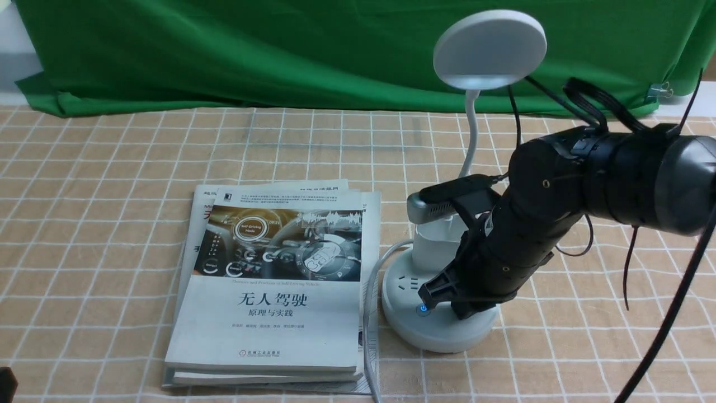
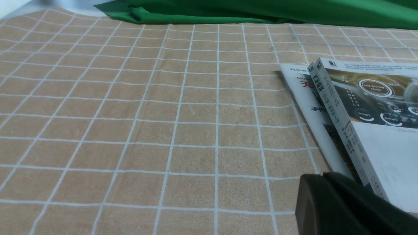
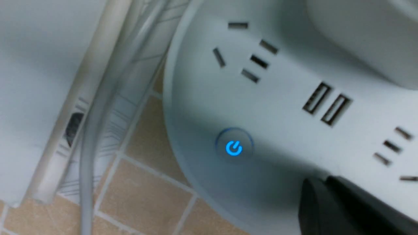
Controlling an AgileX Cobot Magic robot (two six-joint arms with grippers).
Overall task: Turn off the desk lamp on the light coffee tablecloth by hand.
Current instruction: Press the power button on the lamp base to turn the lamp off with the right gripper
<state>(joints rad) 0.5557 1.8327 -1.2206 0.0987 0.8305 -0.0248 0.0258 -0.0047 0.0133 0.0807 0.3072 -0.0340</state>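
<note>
**A:** Where is the lamp [image 1: 433, 246]?

**B:** Right of centre in the front view. It stands upright on the cloth [image 1: 100, 224], just beside the books [image 1: 274, 291]. Its neck climbs to the disc head at the top of the frame. The round base sits low, and the button [image 1: 423, 309] glows blue near its front edge.

**A:** And the hand?

**B:** The right hand [image 1: 428, 298] slants down from the frame's right edge toward the lower left, its long axis aimed at the base. Its fingers [image 3: 346, 209] are pressed together and hold nothing. The tip sits to the right of the button, a few centimetres from it. The right wrist view shows a strip of bare base between them.

**A:** So which way should it go?

**B:** I'd judge a press straight down where the tip is. The left hand [image 2: 321, 186] is much farther away. Its fingers are together and empty too, out beyond the books, and only a dark scrap shows at the front view's bottom left corner.

**A:** Anything hidden?

**B:** The arm covers the base's right half and much of the cup. The head's underside is tilted toward the camera, and its light is off. Whether the tip rests on the base or hovers above it, I can't tell.
</note>
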